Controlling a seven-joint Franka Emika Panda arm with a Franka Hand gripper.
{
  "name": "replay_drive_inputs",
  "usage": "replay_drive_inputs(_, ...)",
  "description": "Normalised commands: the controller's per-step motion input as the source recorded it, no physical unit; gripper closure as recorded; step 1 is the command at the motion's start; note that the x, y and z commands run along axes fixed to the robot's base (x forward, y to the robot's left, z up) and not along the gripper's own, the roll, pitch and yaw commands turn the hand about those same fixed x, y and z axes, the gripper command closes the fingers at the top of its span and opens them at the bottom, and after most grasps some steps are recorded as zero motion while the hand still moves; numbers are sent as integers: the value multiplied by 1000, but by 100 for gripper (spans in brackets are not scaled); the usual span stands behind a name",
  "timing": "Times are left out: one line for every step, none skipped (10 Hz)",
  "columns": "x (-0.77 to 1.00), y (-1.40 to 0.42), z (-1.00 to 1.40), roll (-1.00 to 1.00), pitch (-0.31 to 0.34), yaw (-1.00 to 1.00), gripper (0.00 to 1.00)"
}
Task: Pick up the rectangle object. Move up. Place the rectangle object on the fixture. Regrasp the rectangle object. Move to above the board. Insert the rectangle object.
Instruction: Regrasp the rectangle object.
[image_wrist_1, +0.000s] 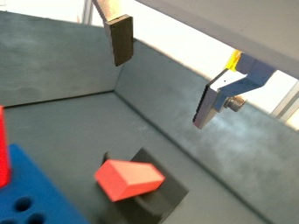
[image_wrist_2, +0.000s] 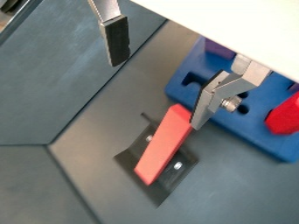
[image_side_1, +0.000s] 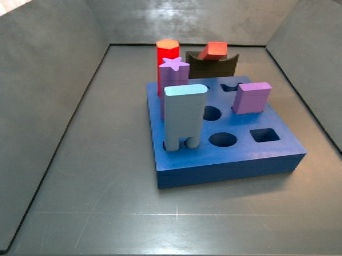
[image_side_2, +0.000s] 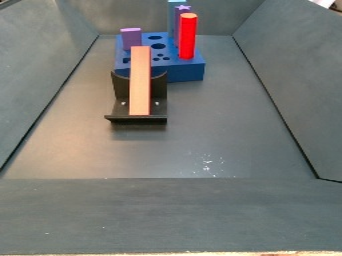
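Observation:
The rectangle object, a salmon-red bar, lies lengthwise on the dark fixture, just in front of the blue board. In both wrist views my gripper hangs open above the floor, with nothing between its fingers. The bar on the fixture lies below and off to one side of the gripper, well apart from it. In a wrist view the bar's end shows on the fixture, beside the board. The gripper is out of frame in both side views.
On the board stand a light-blue upright block, a red cylinder, a purple star peg and a purple block. Grey walls enclose the floor on all sides.

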Motion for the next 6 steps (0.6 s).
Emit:
replay_drive_inputs(100, -44, -4, 1000, 180, 81, 0)
replay_drive_inputs(101, -43, -6, 1000, 200, 102, 0)
replay_drive_inputs(101, -46, -4, 1000, 224, 142, 0)
replay_drive_inputs(101, -48, -8, 1000, 243, 183, 0)
replay_drive_inputs(105, -49, -7, 972, 255, 234, 0)
replay_drive_inputs(108, -51, -6, 785, 219, 255, 0)
